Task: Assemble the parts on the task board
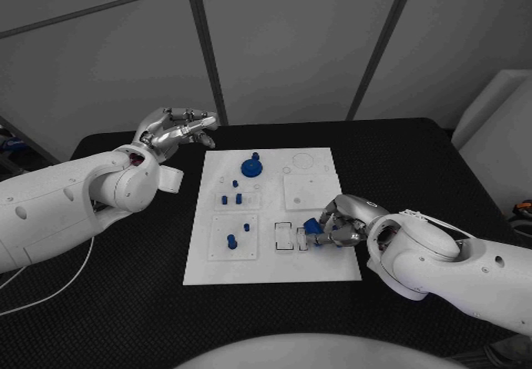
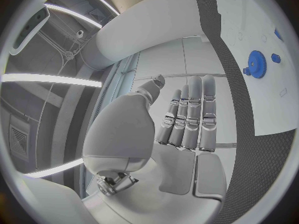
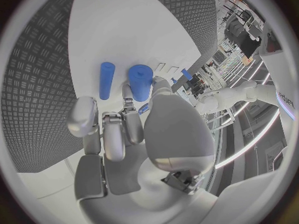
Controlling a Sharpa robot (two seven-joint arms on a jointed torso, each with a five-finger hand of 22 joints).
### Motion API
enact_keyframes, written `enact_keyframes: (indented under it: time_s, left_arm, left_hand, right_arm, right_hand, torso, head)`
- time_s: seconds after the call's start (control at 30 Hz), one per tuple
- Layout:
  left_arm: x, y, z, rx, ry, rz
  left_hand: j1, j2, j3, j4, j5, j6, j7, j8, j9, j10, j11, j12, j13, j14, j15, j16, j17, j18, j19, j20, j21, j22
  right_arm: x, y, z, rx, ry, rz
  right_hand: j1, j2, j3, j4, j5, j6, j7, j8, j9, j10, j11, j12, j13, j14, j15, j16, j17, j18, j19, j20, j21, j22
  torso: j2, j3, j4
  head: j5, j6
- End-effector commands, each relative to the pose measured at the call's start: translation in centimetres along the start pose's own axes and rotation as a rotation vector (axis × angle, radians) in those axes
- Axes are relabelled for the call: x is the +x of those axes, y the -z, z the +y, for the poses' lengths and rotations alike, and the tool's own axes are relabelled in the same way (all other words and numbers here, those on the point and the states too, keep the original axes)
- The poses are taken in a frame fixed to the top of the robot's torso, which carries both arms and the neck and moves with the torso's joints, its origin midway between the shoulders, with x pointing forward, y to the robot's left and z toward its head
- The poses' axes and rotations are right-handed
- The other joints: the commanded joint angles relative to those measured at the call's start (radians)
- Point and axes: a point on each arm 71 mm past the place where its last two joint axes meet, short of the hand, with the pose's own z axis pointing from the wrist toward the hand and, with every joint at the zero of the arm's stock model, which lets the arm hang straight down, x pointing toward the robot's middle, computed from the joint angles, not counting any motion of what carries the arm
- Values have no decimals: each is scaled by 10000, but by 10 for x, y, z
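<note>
The white task board (image 1: pixel 277 261) lies in the middle of the black table. A blue gear (image 1: pixel 253 167) stands at its far end, and several small blue pegs (image 1: pixel 232 241) stand in the left-hand plates. My right hand (image 1: pixel 341 223) hovers over the board's near right part and pinches a thick blue cylinder (image 3: pixel 141 82) between thumb and fingers, its end showing at the hand's left as a blue part (image 1: pixel 313 227). A thinner blue cylinder (image 3: pixel 107 80) lies on the board just beside it. My left hand (image 1: pixel 177 129) hovers off the board's far left corner, fingers (image 2: pixel 193 109) straight, holding nothing.
Two small clear rectangular frames (image 1: pixel 285 235) sit on the board just left of my right hand. A square white plate (image 1: pixel 307 192) and round recesses (image 1: pixel 301 161) take up the board's far right. In the left wrist view the gear (image 2: pixel 256 63) and a peg (image 2: pixel 276 58) show.
</note>
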Motion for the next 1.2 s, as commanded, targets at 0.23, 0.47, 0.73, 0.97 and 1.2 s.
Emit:
enact_keyframes:
  time_s: [0.23, 0.47, 0.73, 0.97, 1.2]
  left_arm:
    - [2, -1, -2, 182, 96, 182]
    - [2, -1, -2, 186, 101, 195]
    - [3, -1, -2, 189, 113, 218]
    - [3, -1, -2, 187, 125, 243]
    - [4, -1, -2, 185, 130, 253]
  left_hand:
    - [44, 62, -71, -21, 11, -99, -11, 56, -2, -89, -16, 46, -9, -73, 0, 41, -27, -94, 35, 46, -47, -31]
    - [64, 72, -75, -27, 14, -104, -11, 60, -3, -98, -15, 51, -11, -79, 0, 44, -34, -94, 39, 46, -55, -39]
    - [64, 72, -75, -27, 14, -104, -11, 60, -3, -98, -15, 51, -11, -79, 0, 44, -34, -94, 39, 46, -55, -39]
    - [64, 72, -75, -27, 14, -104, -11, 60, -3, -98, -15, 51, -11, -79, 0, 44, -34, -94, 39, 46, -55, -39]
    - [64, 72, -75, -27, 14, -104, -11, 60, -3, -98, -15, 51, -11, -79, 0, 44, -34, -94, 39, 46, -55, -39]
  right_arm:
    - [-2, 11, 4, 18, -1397, -301]
    - [-2, 13, 8, -40, -1757, -357]
    - [3, 11, 17, -216, -1704, 112]
    - [12, 5, 28, -363, -1531, 714]
    - [16, 0, 35, -443, -1467, 877]
  right_hand:
    - [-41, 166, -15, 119, 54, 262, -165, 184, 234, 90, -100, 59, 253, 934, -73, 63, 2170, -215, 104, -67, 110, 92]
    - [-85, 233, -34, 128, 46, 346, -214, 265, 302, 119, -140, 67, 290, 939, -103, 72, 2192, -219, 116, -92, 126, 118]
    - [-475, 263, -226, 157, -53, 354, -239, 349, 420, 116, -164, 7, 269, 934, -132, 63, 2174, -216, 97, -129, 113, 97]
    - [-703, 202, -414, 153, -569, 327, -248, 413, 534, 5, -171, -210, 61, 907, -139, 11, 2062, -191, 13, -136, 32, -28]
    - [-845, 222, -485, 163, -713, 334, -262, 458, 598, 11, -180, -238, 62, 908, -146, 12, 2069, -191, 10, -140, 29, -24]
  torso:
    - [1, -15, 24]
    - [12, -17, 32]
    - [9, -22, 38]
    - [24, -25, 60]
    - [32, -24, 54]
  head:
    - [9, 17]
    - [24, 40]
    - [55, 50]
    - [79, 66]
    - [126, 57]
